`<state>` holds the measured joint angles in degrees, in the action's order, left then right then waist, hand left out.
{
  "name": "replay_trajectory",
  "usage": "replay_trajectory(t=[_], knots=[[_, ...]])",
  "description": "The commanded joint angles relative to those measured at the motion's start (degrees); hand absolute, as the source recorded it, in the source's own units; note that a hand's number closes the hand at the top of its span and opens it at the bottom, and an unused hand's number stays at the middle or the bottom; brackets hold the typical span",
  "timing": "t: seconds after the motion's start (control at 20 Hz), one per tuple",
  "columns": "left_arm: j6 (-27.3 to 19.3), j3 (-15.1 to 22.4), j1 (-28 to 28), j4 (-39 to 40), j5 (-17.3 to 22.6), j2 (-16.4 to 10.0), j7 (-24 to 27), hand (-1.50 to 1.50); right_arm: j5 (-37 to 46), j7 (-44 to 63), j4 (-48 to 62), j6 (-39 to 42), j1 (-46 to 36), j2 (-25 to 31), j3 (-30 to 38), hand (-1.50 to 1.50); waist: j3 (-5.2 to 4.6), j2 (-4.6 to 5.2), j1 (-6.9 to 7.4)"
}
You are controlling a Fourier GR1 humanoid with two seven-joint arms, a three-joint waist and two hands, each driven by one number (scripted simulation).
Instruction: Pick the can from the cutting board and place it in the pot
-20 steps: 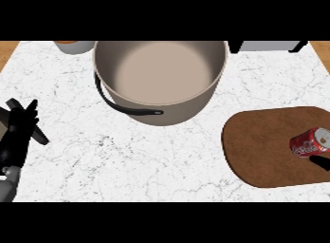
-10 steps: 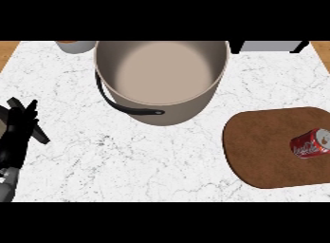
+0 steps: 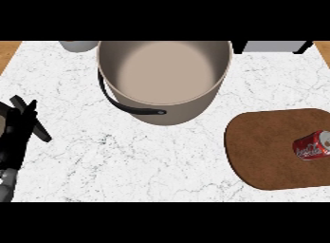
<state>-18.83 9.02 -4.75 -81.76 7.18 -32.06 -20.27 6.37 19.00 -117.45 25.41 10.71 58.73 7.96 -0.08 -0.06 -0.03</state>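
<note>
L hand [image 3: 12, 137], spread flat, at left edge; red can [image 3: 317, 145], script unreadable, on cutting board [image 3: 266, 154].

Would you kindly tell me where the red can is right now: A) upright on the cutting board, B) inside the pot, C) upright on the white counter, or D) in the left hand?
A: the can stands upright on the brown cutting board, apart from the pot.
</note>
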Motion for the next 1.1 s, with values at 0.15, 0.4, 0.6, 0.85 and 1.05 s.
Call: replay_trajectory(t=[0.15,0.4,0.6,0.85,1.05], knots=[[3.35,-3.29,-1.45,3.7,-1.43,1.07,0.97,0.0,6.63,1.78,2.87,4.06,0.09,-5.16,-0.57,-1.5,0.08,0.04,-0.3],[3.26,-3.95,-0.54,1.61,-4.32,3.95,0.37,0.0,12.79,-0.23,7.44,5.38,-4.21,-10.59,-2.82,-1.5,0.09,0.05,0.03],[4.61,-5.16,0.56,1.1,-5.37,4.3,1.61,0.0,16.63,-3.06,15.59,6.93,-9.82,-11.67,-4.34,-1.5,0.09,0.11,0.34],[6.65,-7.05,-1.05,4.63,-6.7,5.77,3.16,0.0,22.92,-5.09,17.64,4.37,-10.92,-17.27,-6.94,-1.5,0.08,0.14,0.18],[7.03,-8.49,-1.04,1.11,-8.09,6.31,-1.43,0.0,26.1,-11.46,20.26,3.19,-8.78,-18.02,-3.74,-1.5,0.09,0.04,-0.03]])
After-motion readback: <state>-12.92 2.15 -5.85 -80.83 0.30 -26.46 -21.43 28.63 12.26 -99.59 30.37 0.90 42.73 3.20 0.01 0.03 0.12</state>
